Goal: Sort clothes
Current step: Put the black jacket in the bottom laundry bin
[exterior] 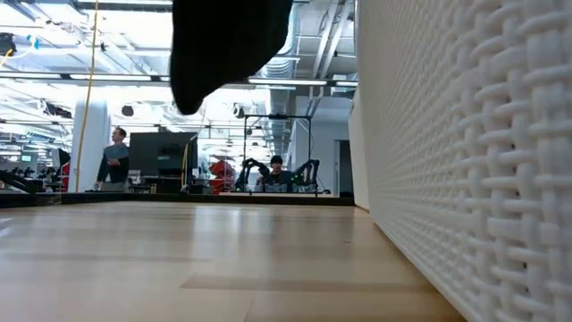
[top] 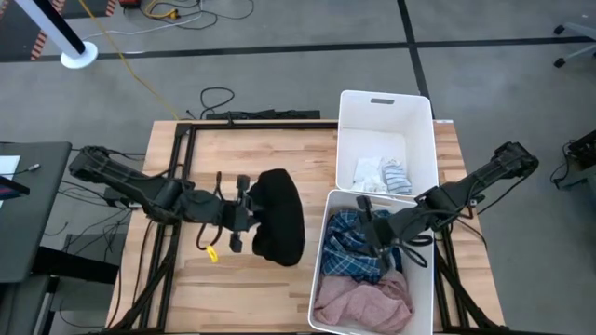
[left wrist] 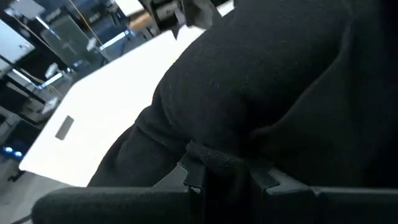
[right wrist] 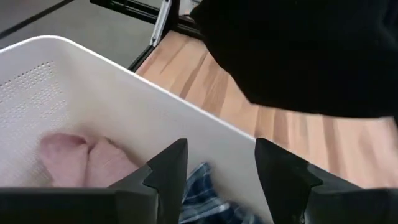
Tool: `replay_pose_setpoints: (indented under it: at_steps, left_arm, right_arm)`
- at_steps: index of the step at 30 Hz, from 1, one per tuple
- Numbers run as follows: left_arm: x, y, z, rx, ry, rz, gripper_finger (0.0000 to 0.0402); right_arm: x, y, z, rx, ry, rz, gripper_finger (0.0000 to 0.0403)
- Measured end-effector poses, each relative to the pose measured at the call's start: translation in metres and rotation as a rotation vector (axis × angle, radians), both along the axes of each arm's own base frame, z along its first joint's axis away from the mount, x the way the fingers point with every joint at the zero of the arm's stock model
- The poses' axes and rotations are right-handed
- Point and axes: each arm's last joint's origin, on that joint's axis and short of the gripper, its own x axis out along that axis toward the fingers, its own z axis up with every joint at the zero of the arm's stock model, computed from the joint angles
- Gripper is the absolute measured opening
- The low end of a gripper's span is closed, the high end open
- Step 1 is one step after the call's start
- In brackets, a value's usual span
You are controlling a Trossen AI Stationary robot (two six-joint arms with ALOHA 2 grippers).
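My left gripper is shut on the black garment, which hangs above the wooden table; the low view shows the garment clear of the tabletop. My right gripper is open and empty over the near white bin, above the blue plaid shirt. The pink garment lies in that bin's near end. White and striped socks lie in the far bin. The navy patterned garment does not show. My left gripper pinches a bunched fold of the black garment between its two fingers. The fingers come roughly level from the table's left side. The garment bulges beyond the fingers and hangs below them, lifted clear of the table.
The two white bins stand one behind the other on the table's right half, and the near bin's wall rises close beside the hanging garment. Bare tabletop lies under and left of the garment. A small yellow object hangs from a cable on the left arm. People stand in the room behind.
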Motion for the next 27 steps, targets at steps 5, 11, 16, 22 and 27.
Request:
replay_pose_setpoints:
  at_steps: [5, 11, 16, 22, 27]
  left_arm:
    - [0.001, -0.001, 0.007, 0.005, -0.065, -0.012, 0.0035]
    - [0.002, -0.001, 0.013, 0.007, -0.120, -0.029, 0.0035]
    - [-0.003, 0.000, 0.025, -0.018, -0.202, -0.053, 0.0035]
    - [-0.011, 0.003, 0.041, -0.061, -0.320, -0.078, 0.0035]
    - [-0.014, 0.004, 0.051, -0.091, -0.416, -0.079, 0.0035]
  right_arm:
    - [0.002, 0.001, 0.004, -0.061, -0.063, 0.036, 0.0229]
    - [0.005, 0.002, 0.010, -0.133, -0.139, 0.059, 0.0260]
    - [0.007, 0.002, 0.017, -0.189, -0.219, 0.087, 0.0273]
    - [0.012, -0.001, 0.028, -0.273, -0.349, 0.099, 0.0294]
    - [0.018, -0.009, 0.039, -0.301, -0.464, 0.059, 0.0342]
